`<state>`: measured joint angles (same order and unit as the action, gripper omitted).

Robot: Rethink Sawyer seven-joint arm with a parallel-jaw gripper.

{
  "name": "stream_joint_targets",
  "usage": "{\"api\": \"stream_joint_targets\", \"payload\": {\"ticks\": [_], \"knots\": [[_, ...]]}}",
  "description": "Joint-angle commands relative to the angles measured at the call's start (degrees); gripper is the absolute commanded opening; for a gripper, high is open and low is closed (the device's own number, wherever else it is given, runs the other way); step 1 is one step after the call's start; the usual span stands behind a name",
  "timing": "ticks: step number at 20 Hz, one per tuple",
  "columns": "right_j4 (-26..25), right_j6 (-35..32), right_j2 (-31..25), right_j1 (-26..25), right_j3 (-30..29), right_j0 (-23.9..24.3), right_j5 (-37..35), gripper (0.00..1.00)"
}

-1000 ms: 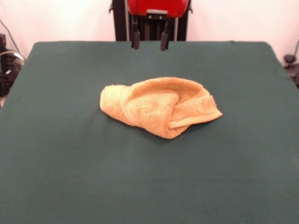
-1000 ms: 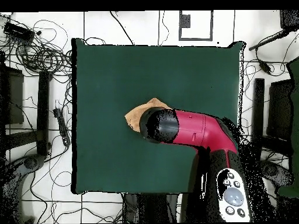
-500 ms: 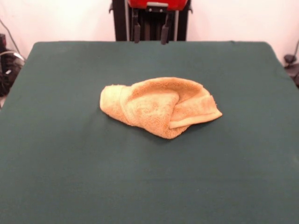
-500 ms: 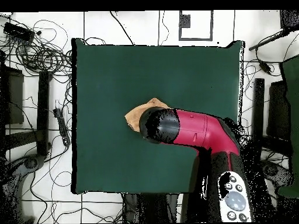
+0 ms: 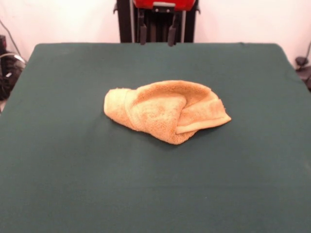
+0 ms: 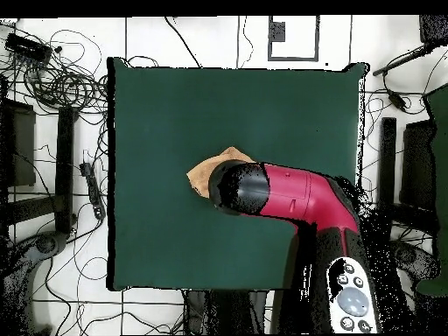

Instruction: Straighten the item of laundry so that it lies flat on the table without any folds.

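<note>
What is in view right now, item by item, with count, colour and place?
towel: one, yellow-orange terry cloth, bunched and folded over itself near the middle of the table; in the overhead view only a corner shows past the arm.
table: one, covered in dark green cloth, far larger than the towel.
cables: many, black, tangled on the white floor around the table in the overhead view.
arm: one, red and black, reaching over the towel in the overhead view.
gripper: one, black fingers apart, high above the table's middle, clear of the towel.
</note>
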<state>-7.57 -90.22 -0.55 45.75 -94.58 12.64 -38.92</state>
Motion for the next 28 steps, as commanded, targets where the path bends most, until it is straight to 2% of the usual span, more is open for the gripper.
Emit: {"api": "stream_joint_targets", "payload": {"ticks": [1,7,19,28], "knots": [[2.2,-6.5,-4.6,-2.9,-1.0,-2.3,-6.0,1.00],[2.3,-6.5,-4.7,-4.0,0.1,-2.4,-5.9,1.00],[2.3,-7.3,-4.9,-10.7,8.6,-3.3,-6.5,1.00],[2.6,-6.8,-4.6,-9.8,7.0,-3.4,-5.8,1.00]]}}
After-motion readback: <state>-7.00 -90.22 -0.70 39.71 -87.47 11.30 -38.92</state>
